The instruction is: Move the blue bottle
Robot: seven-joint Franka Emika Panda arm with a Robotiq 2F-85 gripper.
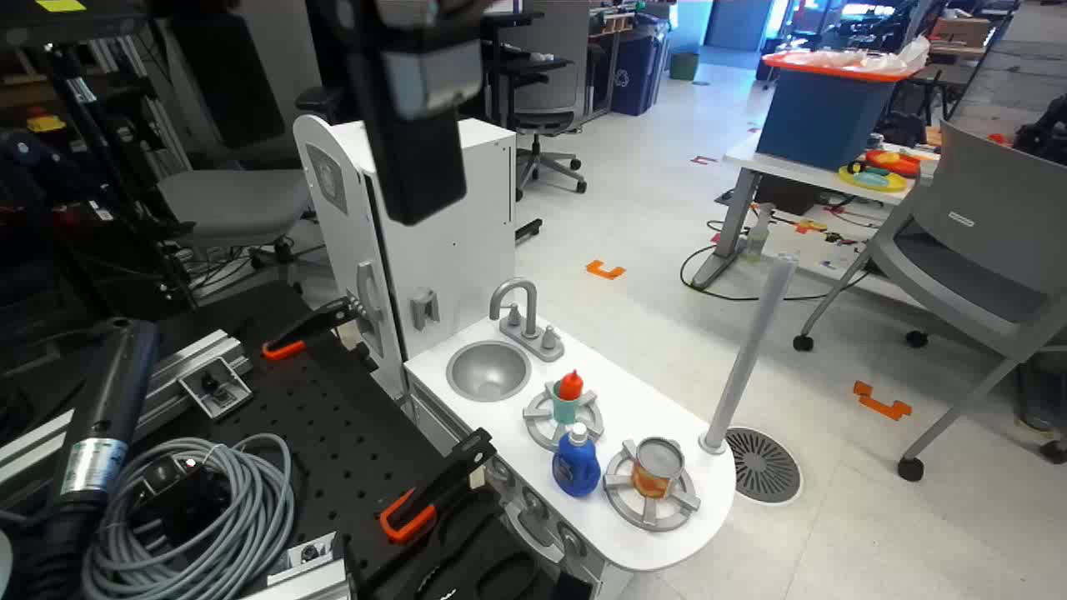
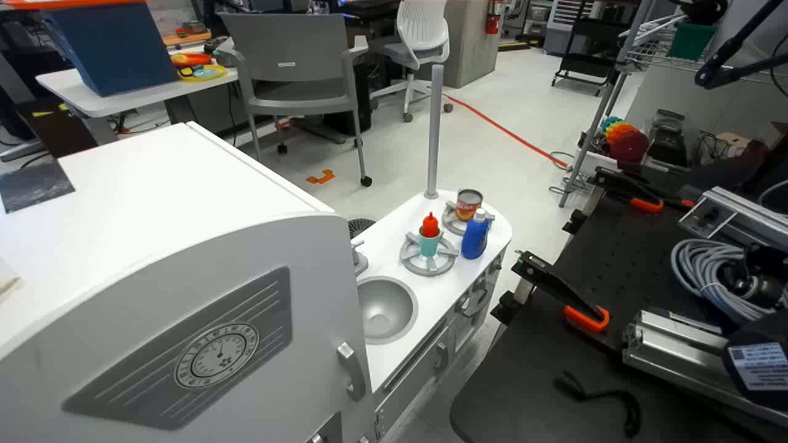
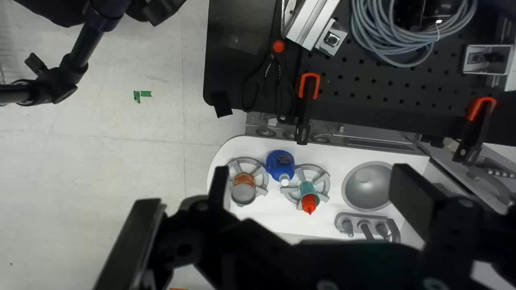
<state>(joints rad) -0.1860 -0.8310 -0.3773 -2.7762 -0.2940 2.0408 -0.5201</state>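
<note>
The blue bottle (image 1: 576,467) has a white cap and stands upright on the white toy kitchen counter (image 1: 667,546), between the two grey burners. It also shows in an exterior view (image 2: 474,239) and in the wrist view (image 3: 279,164). My gripper (image 3: 314,189) is open and empty in the wrist view, its fingers wide apart, high above the counter. In an exterior view a dark finger of the gripper (image 1: 417,167) hangs in front of the white toy fridge, well above and apart from the bottle. The gripper is out of view in the remaining exterior view.
A can (image 1: 657,468) stands on the burner beside the bottle. A teal cup (image 1: 565,408) with a red-topped object stands on the other burner. Near them are a sink bowl (image 1: 488,372), faucet (image 1: 525,321), upright grey post (image 1: 750,358), tall fridge (image 1: 467,217) and black table with clamps (image 1: 333,467).
</note>
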